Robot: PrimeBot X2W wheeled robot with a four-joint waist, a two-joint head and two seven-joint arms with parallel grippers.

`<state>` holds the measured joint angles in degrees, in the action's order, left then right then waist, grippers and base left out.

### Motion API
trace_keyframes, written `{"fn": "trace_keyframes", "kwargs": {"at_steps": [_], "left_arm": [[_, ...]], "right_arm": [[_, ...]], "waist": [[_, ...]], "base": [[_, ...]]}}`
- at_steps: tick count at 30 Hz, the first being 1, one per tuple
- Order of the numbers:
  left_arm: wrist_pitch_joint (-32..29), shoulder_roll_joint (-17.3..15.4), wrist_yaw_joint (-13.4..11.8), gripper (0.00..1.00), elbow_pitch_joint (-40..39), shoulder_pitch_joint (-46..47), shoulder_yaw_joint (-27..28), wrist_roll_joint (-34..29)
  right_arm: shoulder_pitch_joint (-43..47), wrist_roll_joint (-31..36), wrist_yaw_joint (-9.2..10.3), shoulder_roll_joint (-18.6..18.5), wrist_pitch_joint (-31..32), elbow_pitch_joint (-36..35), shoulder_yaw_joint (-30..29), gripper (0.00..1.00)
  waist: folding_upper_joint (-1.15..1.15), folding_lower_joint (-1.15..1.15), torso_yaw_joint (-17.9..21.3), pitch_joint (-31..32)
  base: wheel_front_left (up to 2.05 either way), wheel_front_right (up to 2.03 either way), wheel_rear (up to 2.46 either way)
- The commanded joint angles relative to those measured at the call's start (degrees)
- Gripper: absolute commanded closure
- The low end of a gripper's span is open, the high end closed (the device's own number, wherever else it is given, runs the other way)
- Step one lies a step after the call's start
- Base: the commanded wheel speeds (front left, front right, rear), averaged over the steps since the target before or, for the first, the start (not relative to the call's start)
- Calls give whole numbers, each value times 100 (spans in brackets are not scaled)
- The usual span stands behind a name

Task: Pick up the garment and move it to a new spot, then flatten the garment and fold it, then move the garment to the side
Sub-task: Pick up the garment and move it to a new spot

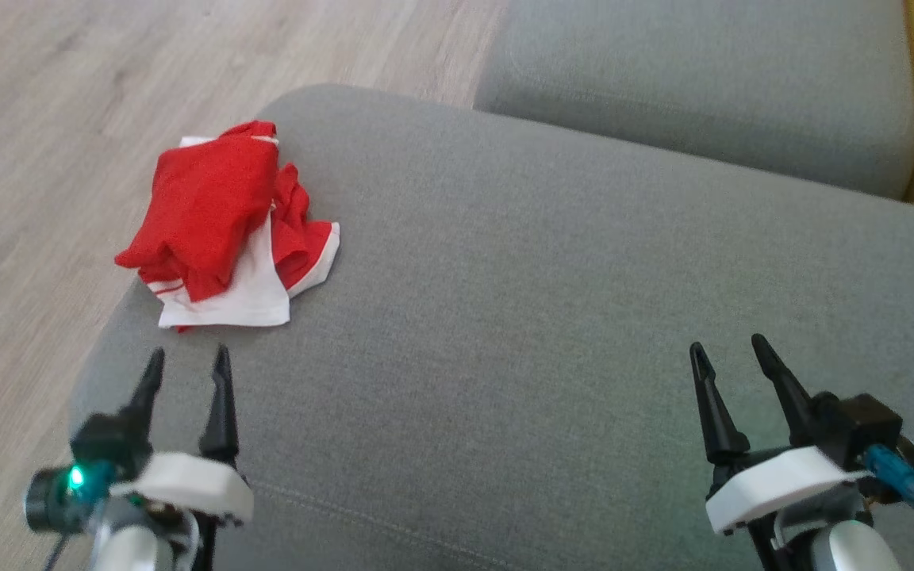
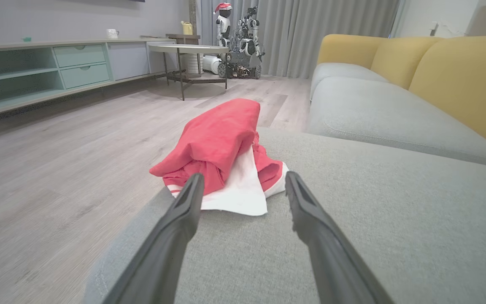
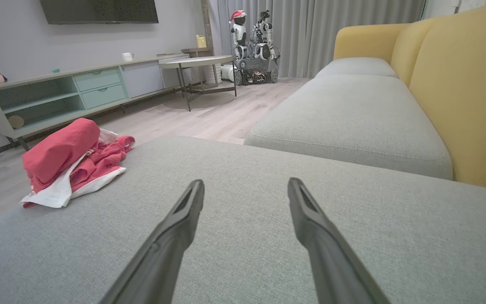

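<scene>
Television (image 3: 99, 11) tops right wrist view beyond garment (image 3: 70, 162).

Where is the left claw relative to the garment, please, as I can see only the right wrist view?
Observer: In the head view the left claw sits just short of the garment, open, with nothing between its fingers.
Operator: Thank you. How close is the garment to the cushion's edge?
Observer: From above, it lies crumpled at the left corner of the grey cushion, and its red fold reaches the rim beside the wooden floor.
Operator: Is the left claw lined up with it?
Observer: Yes. In the left wrist view the garment's white panel lies straight ahead between the two fingers, and they are not touching it.
</scene>
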<state>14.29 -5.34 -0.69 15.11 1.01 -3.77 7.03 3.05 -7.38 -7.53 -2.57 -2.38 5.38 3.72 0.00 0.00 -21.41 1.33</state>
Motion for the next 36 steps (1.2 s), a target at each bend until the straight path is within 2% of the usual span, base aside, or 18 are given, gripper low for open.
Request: {"fn": "trace_keyframes", "kwargs": {"at_steps": [1, 7, 17, 22, 26, 27, 28, 29, 32, 36], "left_arm": [[71, -52, 39, 0, -74, 541, 275, 80], [71, -102, 115, 0, 391, 1305, 498, 273], [71, -364, 335, 0, 2254, 3316, 707, 381], [71, -602, 261, 0, 3435, 4052, 866, 424], [71, -786, 205, 0, 3971, 4404, 965, 438], [71, -826, 212, 15, 4024, 4469, 974, 431], [71, -855, 229, 63, 4065, 4521, 984, 428], [71, -879, 249, 100, 4061, 4566, 993, 423], [71, -941, 296, 100, 3855, 4615, 1050, 401], [71, -900, 301, 100, 2971, 4458, 1195, 328]], "right_arm": [[-252, 53, 4, -31, 79, -295, 136, 0], [-542, 357, 4, -31, 354, -625, 189, 0], [-1179, 613, 4, -265, 744, -1169, 257, 0], [-1357, 599, 4, -352, 780, -1210, 317, 0], [-1414, 595, 4, -351, 778, -1214, 319, 0], [-1422, 599, 4, -347, 775, -1214, 310, 0], [-1427, 604, 4, -343, 770, -1211, 297, 0], [-1430, 604, 4, -336, 766, -1206, 282, 0], [-1441, 596, 4, -317, 744, -1165, 254, 0], [-1437, 563, 4, -277, 673, -1073, 210, 0]], "waist": [[0, 0, 28, -229], [0, 0, 171, -969], [0, 0, 409, -2452], [0, 0, 516, -2754], [0, 0, 556, -2841], [0, 0, 558, -2853], [0, 0, 554, -2860], [0, 0, 547, -2866], [0, 0, 521, -2846], [0, 0, 488, -2665]], "base": [[0, 0, 0], [0, 0, 0], [0, 0, 0], [0, 0, 0], [0, 0, 0], [0, 0, 0], [0, 0, 0], [0, 0, 0], [0, 0, 0], [0, 0, 0]]}}
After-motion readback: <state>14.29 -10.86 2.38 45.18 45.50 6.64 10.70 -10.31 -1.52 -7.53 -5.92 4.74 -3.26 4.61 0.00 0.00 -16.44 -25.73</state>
